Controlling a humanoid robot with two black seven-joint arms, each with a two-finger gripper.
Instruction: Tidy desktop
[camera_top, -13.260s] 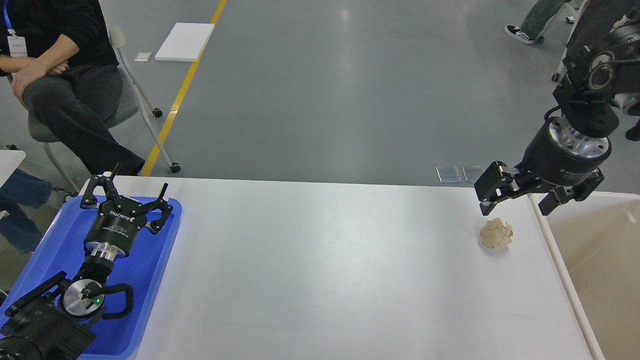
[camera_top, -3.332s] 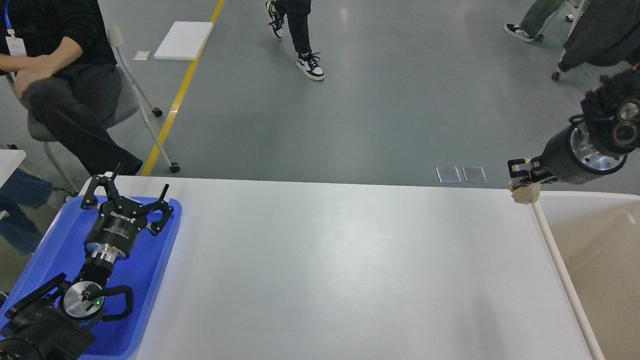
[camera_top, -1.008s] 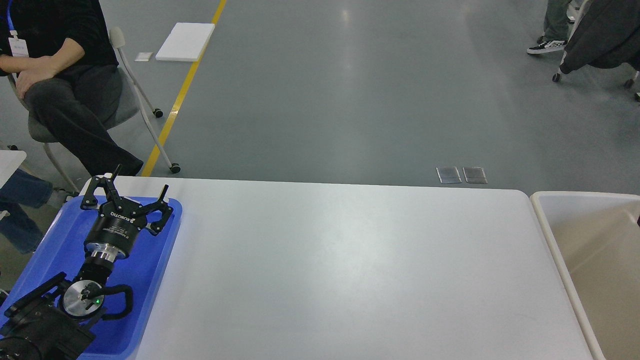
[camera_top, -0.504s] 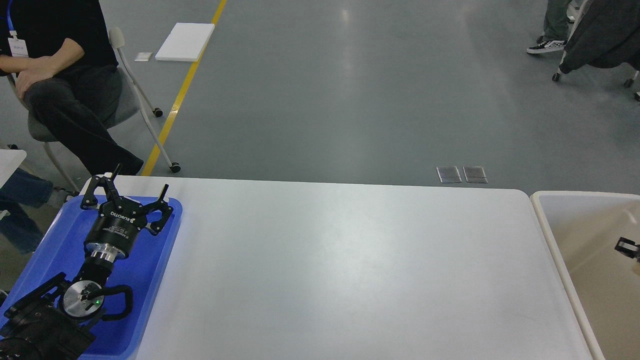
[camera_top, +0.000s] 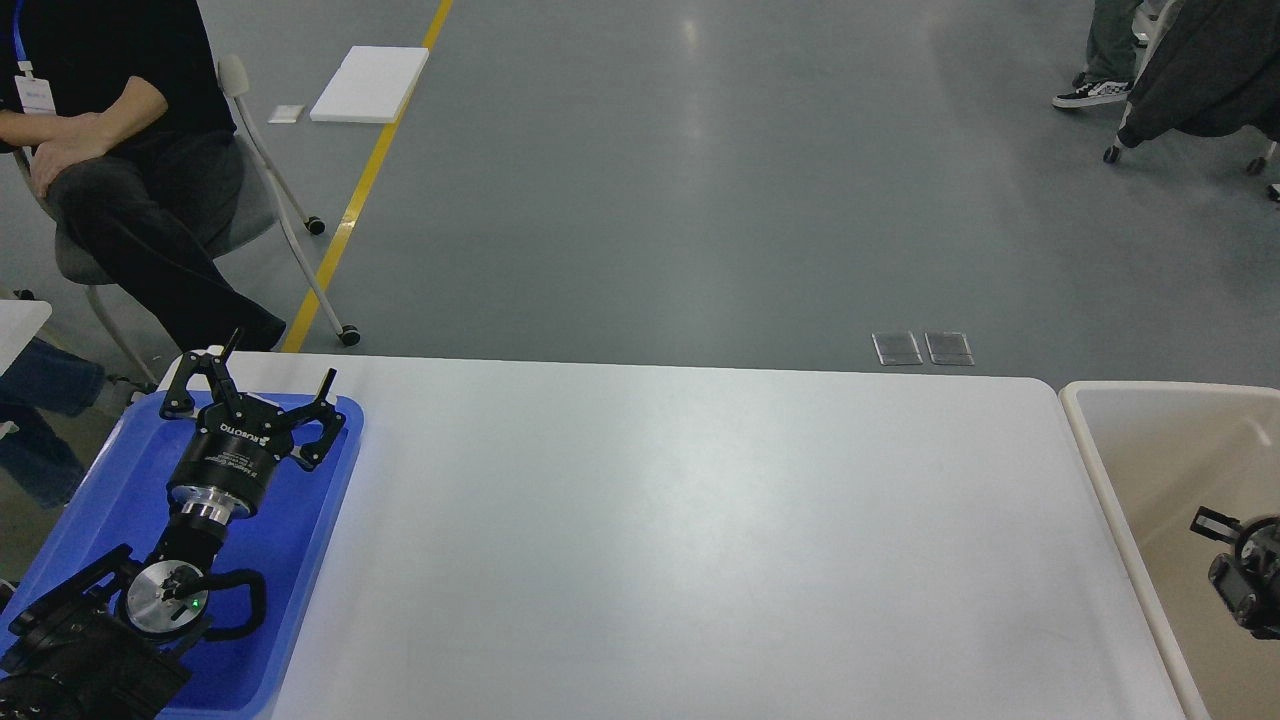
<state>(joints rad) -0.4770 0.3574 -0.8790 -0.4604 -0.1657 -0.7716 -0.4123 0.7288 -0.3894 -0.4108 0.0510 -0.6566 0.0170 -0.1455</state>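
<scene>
The desktop (camera_top: 680, 540) is a wide white tabletop with rounded corners, and its surface is bare. My left gripper (camera_top: 255, 385) is open and empty, hovering over the far end of a blue tray (camera_top: 110, 480) at the table's left end. Only a small dark part of my right gripper (camera_top: 1238, 570) shows at the right edge, over the inside of a beige-white tub (camera_top: 1100, 460). Its fingers cannot be told apart. No paper ball is in view.
A person sits on a wheeled chair (camera_top: 260, 170) beyond the table's far left corner. A white board (camera_top: 370, 82) lies on the grey floor by a yellow line. Another person's legs (camera_top: 1100, 50) and a chair with a dark coat (camera_top: 1200, 80) are at the far right.
</scene>
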